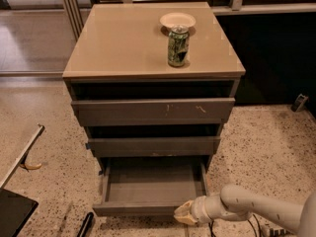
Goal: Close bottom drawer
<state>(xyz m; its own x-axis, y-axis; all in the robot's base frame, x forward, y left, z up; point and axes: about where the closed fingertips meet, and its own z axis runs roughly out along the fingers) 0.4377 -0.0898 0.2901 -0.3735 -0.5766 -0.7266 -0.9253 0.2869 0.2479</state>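
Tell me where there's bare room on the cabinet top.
The top is bare at left and middle; can and bowl crowd its right side. The pincer is at the bottom drawer front, right end.

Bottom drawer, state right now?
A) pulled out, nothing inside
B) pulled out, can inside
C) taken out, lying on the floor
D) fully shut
A: the bottom drawer stands pulled out of the cabinet with a bare interior. The can is up on the cabinet top, and the end effector sits at the drawer front's right corner.
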